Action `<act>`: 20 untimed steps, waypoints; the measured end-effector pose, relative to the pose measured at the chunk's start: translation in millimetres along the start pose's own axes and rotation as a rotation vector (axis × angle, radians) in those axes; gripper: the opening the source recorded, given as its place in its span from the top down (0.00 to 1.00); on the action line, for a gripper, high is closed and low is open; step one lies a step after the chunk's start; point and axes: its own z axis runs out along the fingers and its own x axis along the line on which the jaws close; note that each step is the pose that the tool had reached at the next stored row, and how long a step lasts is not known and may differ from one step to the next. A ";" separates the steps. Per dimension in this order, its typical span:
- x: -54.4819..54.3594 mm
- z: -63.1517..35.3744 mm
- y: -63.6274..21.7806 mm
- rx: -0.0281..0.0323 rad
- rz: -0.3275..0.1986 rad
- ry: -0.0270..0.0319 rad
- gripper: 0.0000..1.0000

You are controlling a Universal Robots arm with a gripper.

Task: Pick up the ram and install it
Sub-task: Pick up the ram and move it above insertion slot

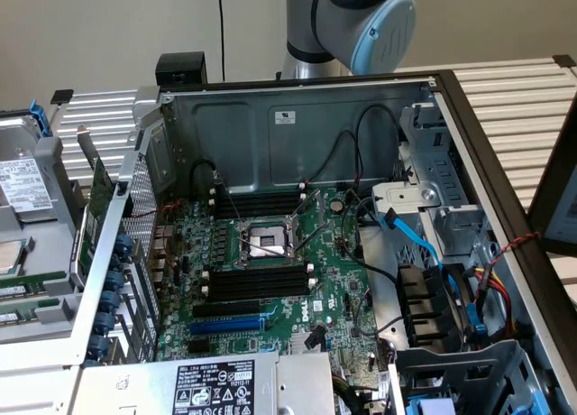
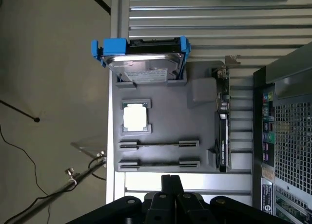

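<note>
Wrist view: looks past the gripper onto a grey tray set beside an open computer case.
gripper: fingers pressed together with nothing between them; it hangs over the tray's near edge and touches no part.
ram: thin stick seen edge-on, seated between two end clips in a holder on the grey tray; it lies ahead of the fingertips and apart from them, not lifted.
second holder: a parallel row between the gripper and the ram, the first thing ahead of the fingertips; cannot tell whether a stick sits in it.
processor: pale square chip in its recess, beyond the ram from the gripper.
hard drive: in a blue bracket at the tray's far end, the part farthest from the gripper.
expansion card: stands on edge along the tray side facing the case, off to one side of the gripper's line.
robot arm: in the exterior view, its grey and blue joint rises behind the case's back wall.
motherboard: green board lying flat inside the case.
memory slots: long black rows on either side of the processor socket.
</note>
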 end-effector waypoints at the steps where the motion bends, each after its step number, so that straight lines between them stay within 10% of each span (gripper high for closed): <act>1: 0.0 0.0 0.0 0.0000 0.000 0.0000 0.89; 10: 1.2 0.4 0.0 0.0000 -0.003 -0.0009 0.89; 20: 1.1 1.6 -0.1 0.0072 -0.181 0.0113 0.89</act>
